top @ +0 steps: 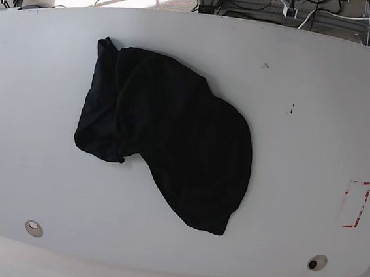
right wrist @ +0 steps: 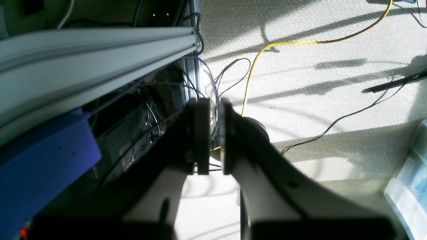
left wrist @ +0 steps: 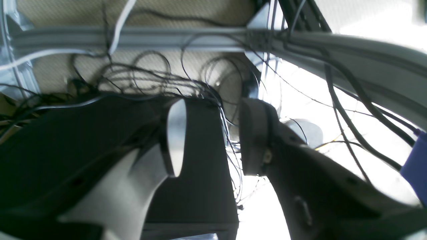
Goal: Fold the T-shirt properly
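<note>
The black T-shirt [top: 172, 137] lies crumpled in a loose heap on the white table [top: 307, 91], left of centre, stretching from the far left toward the near middle. The tips of both grippers appear at the top edge of the base view. In the left wrist view my left gripper [left wrist: 213, 106] is open with nothing between its fingers, and it looks out over cables and a frame rail, away from the shirt. In the right wrist view my right gripper [right wrist: 213, 103] is shut on nothing, with only a sliver of gap, over a carpeted floor.
A red rectangular mark [top: 355, 204] sits at the table's right side, and round holes [top: 33, 228] [top: 317, 262] lie near its front edge. Aluminium rails [left wrist: 133, 36] [right wrist: 83, 43], tangled black cables [left wrist: 150, 76], a yellow cable [right wrist: 267, 46] and a clear plastic bin [right wrist: 410, 180] show off the table.
</note>
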Robot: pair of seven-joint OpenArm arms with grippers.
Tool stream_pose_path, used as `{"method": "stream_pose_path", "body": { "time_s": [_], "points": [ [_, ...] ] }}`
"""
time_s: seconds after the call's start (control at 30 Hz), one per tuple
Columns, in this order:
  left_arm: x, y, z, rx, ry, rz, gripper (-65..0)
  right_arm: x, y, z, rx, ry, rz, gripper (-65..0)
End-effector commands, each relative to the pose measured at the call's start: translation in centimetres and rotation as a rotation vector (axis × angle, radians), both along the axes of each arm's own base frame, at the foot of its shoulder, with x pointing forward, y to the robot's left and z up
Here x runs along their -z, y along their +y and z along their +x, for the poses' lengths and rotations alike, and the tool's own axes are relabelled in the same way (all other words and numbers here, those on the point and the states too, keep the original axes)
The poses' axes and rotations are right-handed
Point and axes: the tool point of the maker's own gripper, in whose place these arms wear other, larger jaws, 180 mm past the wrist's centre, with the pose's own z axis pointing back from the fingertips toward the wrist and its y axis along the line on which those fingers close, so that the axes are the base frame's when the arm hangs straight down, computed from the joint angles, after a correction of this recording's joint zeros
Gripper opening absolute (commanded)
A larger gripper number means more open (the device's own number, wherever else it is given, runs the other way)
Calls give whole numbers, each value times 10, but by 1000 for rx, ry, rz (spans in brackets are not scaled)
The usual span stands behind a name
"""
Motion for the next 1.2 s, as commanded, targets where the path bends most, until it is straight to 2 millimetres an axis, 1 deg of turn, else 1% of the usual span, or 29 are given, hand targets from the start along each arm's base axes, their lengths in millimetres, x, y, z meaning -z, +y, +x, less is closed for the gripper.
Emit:
{"method": "stream_pose_path", "body": {
  "time_s": [0.0,0.07,0.13,0.17,0.23,0.3,0.43,0.47,0.53,0.6,0.7,0.77,0.83,0.93,0.97,1.07,1.1,1.17],
  "points": [
    [-4,8,-11,7,-6,20,-415,-3,-3,-22,0,21,-5,-599],
    [-7,11,-14,12,-14,30,-415,-3,-4,-22,2,16,-8,-599],
    [-11,11,-14,16,-37,38,-415,-7,-6,-28,0,5,-16,-601],
    [-14,14,-15,22,-47,47,-415,-10,-7,-29,-3,-8,-20,-601],
    [-20,18,-17,35,-71,63,-415,-18,-1,-27,-5,-44,-19,-601],
    [-27,17,-19,43,-92,71,-415,-26,1,-26,-11,-75,-21,-601],
    [-41,17,-20,62,-137,88,-415,-39,-4,-29,-27,-88,-36,-601],
    [-46,16,-21,66,-149,92,-415,-42,0,-28,-25,-90,-32,-601],
    [-53,17,-24,74,-163,101,-415,-49,1,-28,-30,-100,-36,-601],
    [-64,20,-25,88,-186,117,-415,-60,-1,-27,-38,-121,-47,-601],
    [-80,19,-25,100,-222,131,-415,-76,-6,-27,-56,-145,-65,-601],
    [-92,22,-30,114,-232,146,-415,-86,-9,-28,-63,-160,-75,-601],
    [-108,25,-29,139,-261,163,-415,-100,-10,-29,-76,-180,-82,-601],
    [-125,25,-29,154,-289,178,-415,-115,-1,-34,-112,-197,-65,-601],
    [-134,26,-30,159,-301,186,-415,-123,1,-36,-121,-206,-62,-601],
    [-154,27,-28,179,-331,201,-415,-139,2,-40,-132,-222,-65,-601],
    [-164,28,-25,174,-352,205,-415,-147,3,-39,-136,-232,-67,-601],
    [-178,30,-25,150,-375,205,-415,-156,10,-41,-149,-243,-53,-601]
  ]
}}
